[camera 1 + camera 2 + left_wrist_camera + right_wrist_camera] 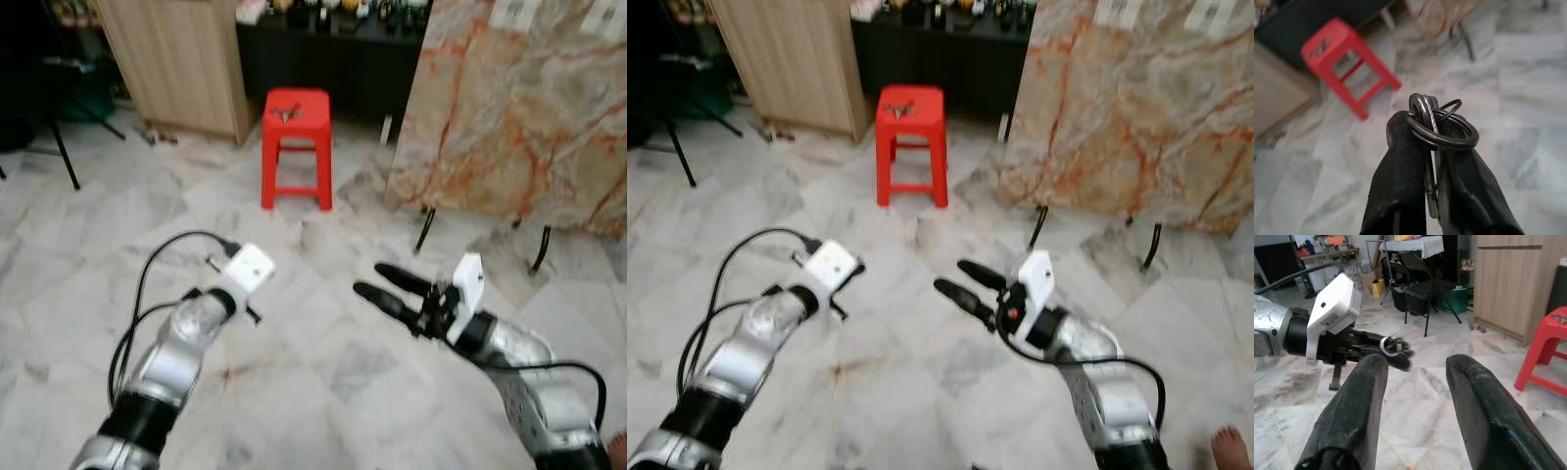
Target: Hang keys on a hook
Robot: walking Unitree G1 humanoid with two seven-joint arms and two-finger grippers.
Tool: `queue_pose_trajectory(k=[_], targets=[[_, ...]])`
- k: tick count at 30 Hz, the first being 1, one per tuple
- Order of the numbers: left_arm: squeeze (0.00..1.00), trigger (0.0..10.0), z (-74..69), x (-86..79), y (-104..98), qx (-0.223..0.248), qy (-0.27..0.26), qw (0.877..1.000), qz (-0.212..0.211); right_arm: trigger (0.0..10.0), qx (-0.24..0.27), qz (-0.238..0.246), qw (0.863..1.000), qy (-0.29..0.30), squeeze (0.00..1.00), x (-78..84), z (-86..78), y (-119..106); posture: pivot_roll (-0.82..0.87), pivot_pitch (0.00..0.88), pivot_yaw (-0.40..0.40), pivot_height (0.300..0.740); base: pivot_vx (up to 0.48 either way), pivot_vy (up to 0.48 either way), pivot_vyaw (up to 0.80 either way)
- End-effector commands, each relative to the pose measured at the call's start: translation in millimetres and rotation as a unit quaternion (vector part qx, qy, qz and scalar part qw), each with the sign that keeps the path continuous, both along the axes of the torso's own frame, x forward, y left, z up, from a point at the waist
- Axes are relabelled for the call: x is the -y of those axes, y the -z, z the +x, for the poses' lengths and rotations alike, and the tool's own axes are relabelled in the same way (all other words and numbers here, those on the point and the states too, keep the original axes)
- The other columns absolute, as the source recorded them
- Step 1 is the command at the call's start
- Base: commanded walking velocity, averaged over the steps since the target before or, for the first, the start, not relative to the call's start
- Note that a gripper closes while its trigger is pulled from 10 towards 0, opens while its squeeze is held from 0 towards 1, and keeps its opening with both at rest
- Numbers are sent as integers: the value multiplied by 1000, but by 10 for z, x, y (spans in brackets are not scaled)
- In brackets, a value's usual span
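Marble floor tiles [323, 372], grey-veined and white, cover the area before the robot, with a red plastic stool [296, 145] standing ahead near a light wooden cabinet [181, 59] and a dark shelf unit behind it. A small metallic item lies on the stool seat; its nature cannot be determined. To the right of the stool a marble-patterned panel [519, 108] rests on thin black legs. The left gripper [1437, 147] is raised over the floor, its fingers clamped together on the keys [1442, 125]: a metal split ring with smaller rings sits at the fingertips, and a key blade runs down between the two black fingers. In the right wrist view the same ring [1392, 344] is seen at the tip of the left gripper, clear of the floor. The right gripper [387, 284] is held level beside the left arm, well apart from the keys, its fingers [1352, 401] spread apart with nothing between them. A black folding chair [1422, 293] and assorted clutter stand in the far background.
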State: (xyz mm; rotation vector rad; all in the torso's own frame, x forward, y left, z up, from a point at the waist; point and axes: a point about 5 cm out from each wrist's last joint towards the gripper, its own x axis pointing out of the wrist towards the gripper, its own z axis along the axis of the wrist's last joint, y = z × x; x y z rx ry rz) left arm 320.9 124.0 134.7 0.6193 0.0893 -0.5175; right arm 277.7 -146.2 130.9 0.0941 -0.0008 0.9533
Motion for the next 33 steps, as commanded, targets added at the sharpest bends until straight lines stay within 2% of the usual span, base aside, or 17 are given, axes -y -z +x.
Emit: queue_pose_trajectory(k=[1,9,11,13,14,16,17,18,19,20,21,24,27,28,30,32,33], targets=[[0,10000,-21,10,-2,-3,1,1000,8,10000,-2,2,1000,14,0,51,-1,-19,-145,79,-52,727,0,0,0],[0,10000,-56,-165,93,-17,-39,999,2,10000,-33,1,990,136,0,284,81,186,-141,71,-48,727,0,0,0],[0,10000,-56,-210,103,-17,-53,998,-4,10000,-51,-18,979,198,0,393,135,294,-139,68,-46,727,0,0,0],[0,10000,-52,-327,239,-36,-78,996,11,10000,-85,-34,960,264,0,524,176,455,-140,66,-44,727,0,0,0],[0,10000,-98,-521,558,-94,-107,989,43,10000,-128,-61,935,324,0,660,166,674,-137,67,-43,727,0,0,0],[0,10000,-303,-742,1039,-200,-111,966,118,10000,-171,-71,916,356,0,734,101,872,-127,68,-41,727,0,0,0],[0,10000,-522,-861,1335,-243,-65,939,236,10000,-186,-77,910,364,0,740,55,958,-124,70,-37,727,0,0,0],[0,10000,-724,-986,1536,-277,-25,907,318,10000,-197,-80,906,366,0,730,19,1017,-125,73,-35,727,0,0,0],[0,10000,-724,-986,1536,-277,-25,907,318,10000,-197,-80,906,366,0,730,19,1017,-125,73,-35,727,0,0,0],[0,10000,-1084,-1170,1792,-350,-8,868,352,10000,-208,-90,905,360,0,689,-46,1099,-129,78,-29,727,0,0,0],[0,10000,-1084,-1170,1792,-350,-8,868,352,10000,-208,-90,905,360,0,689,-46,1099,-129,78,-29,727,0,0,0],[0,10000,-1419,-1229,1967,-394,-34,864,312,10000,-212,-82,907,354,0,616,-114,1145,-141,95,-20,727,0,0,0],[0,10000,-1447,-1194,1987,-390,-55,875,282,10000,-215,-79,906,356,0,597,-128,1172,-134,100,-23,727,0,0,0],[0,10000,-1395,-1135,1991,-368,-98,896,227,10000,-226,-84,900,364,0,575,-136,1264,-126,104,-27,727,0,0,0],[0,10000,-1322,-1097,1992,-353,-150,908,171,10000,-243,-99,891,370,0,563,-164,1371,-126,104,-27,727,0,0,0],[0,10000,-1283,-1095,2008,-351,-220,904,106,10000,-279,-122,871,386,0,590,-262,1539,-133,97,-28,727,0,0,0],[0,10000,-1300,-1110,2031,-359,-270,892,59,10000,-312,-144,850,400,0,624,-383,1679,-133,97,-28,727,0,0,0]])
